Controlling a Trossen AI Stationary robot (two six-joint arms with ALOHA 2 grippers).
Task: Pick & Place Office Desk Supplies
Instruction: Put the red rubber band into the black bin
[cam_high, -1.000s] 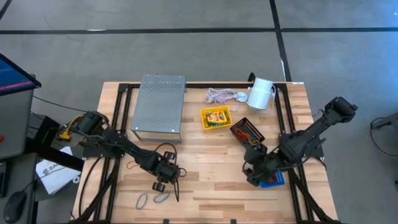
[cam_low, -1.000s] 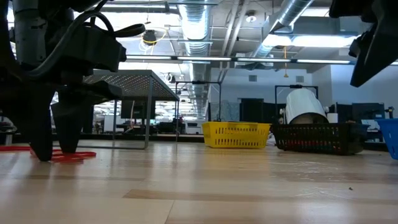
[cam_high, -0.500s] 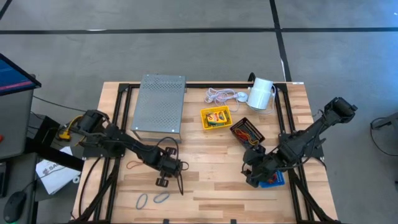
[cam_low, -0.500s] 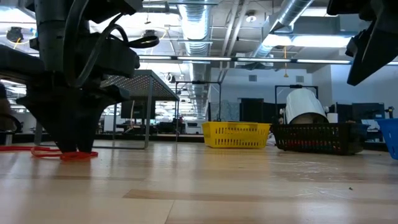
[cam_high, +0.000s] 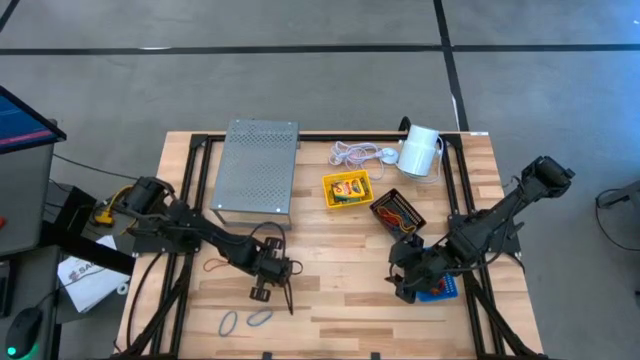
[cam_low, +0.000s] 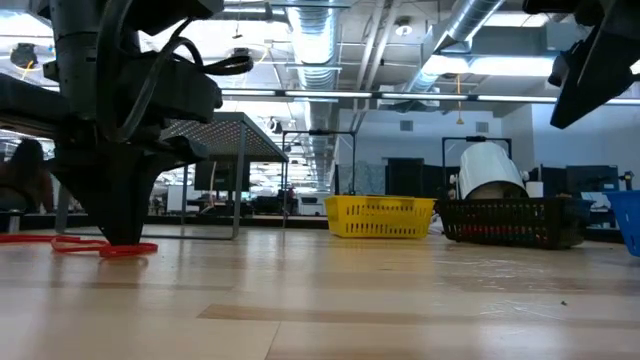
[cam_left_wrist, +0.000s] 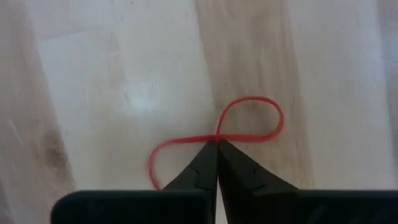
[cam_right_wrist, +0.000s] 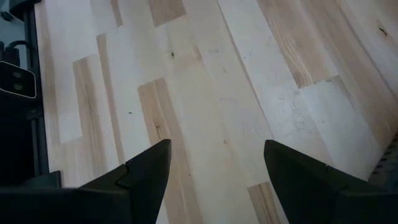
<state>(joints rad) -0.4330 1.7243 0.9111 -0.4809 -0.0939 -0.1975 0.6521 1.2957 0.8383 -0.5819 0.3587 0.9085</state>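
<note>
A thin red rubber band (cam_left_wrist: 252, 118) lies on the wooden table near its left front, and it also shows in the low view (cam_low: 75, 246). My left gripper (cam_left_wrist: 216, 148) stands on it, pointing steeply down, and is shut on it (cam_high: 262, 291). My right gripper (cam_right_wrist: 217, 180) hangs open above bare table at the right (cam_high: 405, 283), beside the blue tray (cam_high: 441, 292). The yellow tray (cam_high: 346, 189) holds a crayon box. The black mesh tray (cam_high: 398, 212) holds coloured bands. Two grey bands (cam_high: 245, 320) lie near the front edge. My left gripper pinches the red band across its middle (cam_left_wrist: 216, 137) between its two fingertips. The two strands are drawn together there, so the band forms a figure eight. The fingers come from above, pointing steeply down. The band lies flat on the table.
A grey perforated metal box (cam_high: 256, 170) stands at the far left. A coiled white cord (cam_high: 353, 154) and a white cylinder (cam_high: 420, 150) lie at the far edge. Another reddish band (cam_high: 214, 265) lies left of my left gripper. Bare wood lies between the two arms.
My left gripper has shut its fingers at the table, staying in place, and has taken hold of the red band.
</note>
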